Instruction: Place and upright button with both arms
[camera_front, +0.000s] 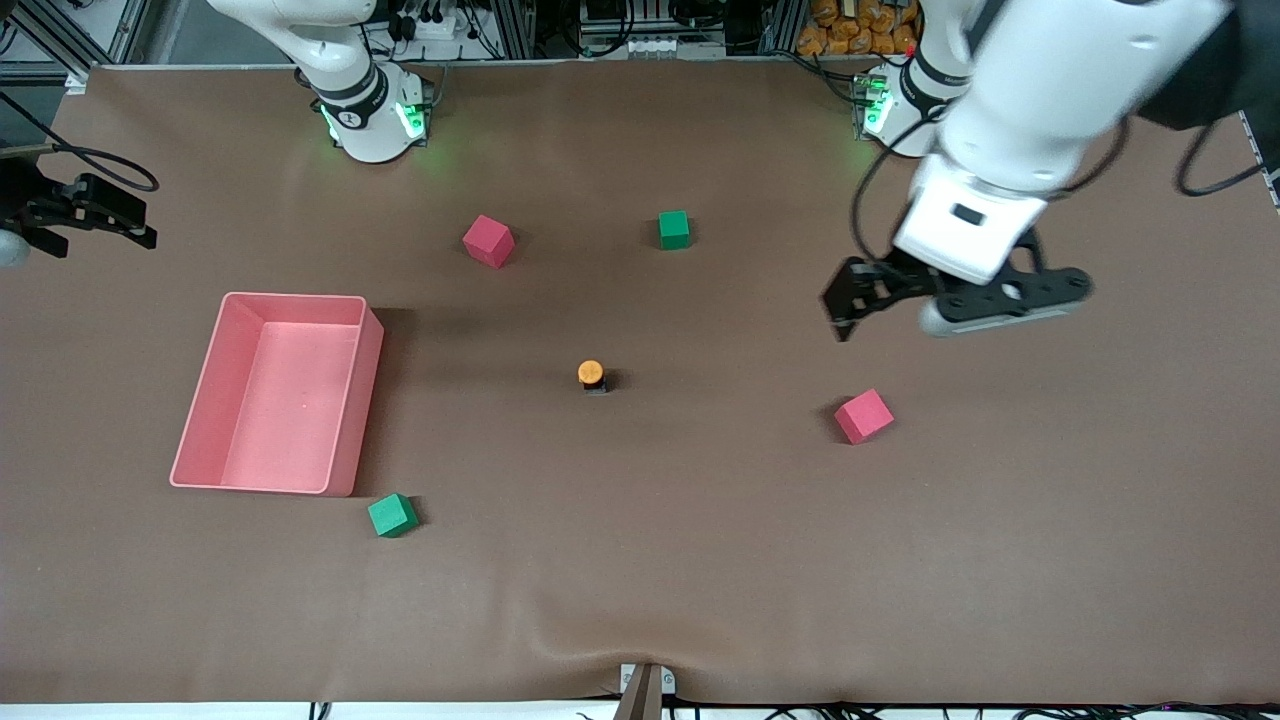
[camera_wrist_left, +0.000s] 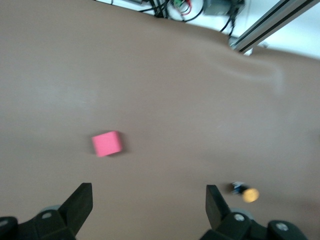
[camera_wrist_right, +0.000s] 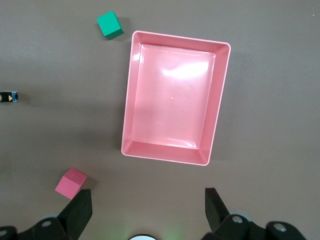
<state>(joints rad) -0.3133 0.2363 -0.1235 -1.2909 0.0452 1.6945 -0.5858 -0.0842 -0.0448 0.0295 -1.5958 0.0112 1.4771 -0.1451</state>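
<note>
**Button upright at table centre; placement judged done**

Button (camera_front: 592, 375) on table (camera_front: 700, 560), mid-field, orange cap up, long axis vertical. Touched by neither arm. Left gripper (camera_front: 905, 290) at its 2 o'clock, aloft over bare table by pink cube (camera_front: 864, 416), fingers (camera_wrist_left: 80, 205) spread, empty. Right gripper (camera_wrist_right: 145, 212) by pink bin (camera_wrist_right: 221, 107), at button's 9 o'clock, fingers open, waiting. Next: probably retreat only.
</note>
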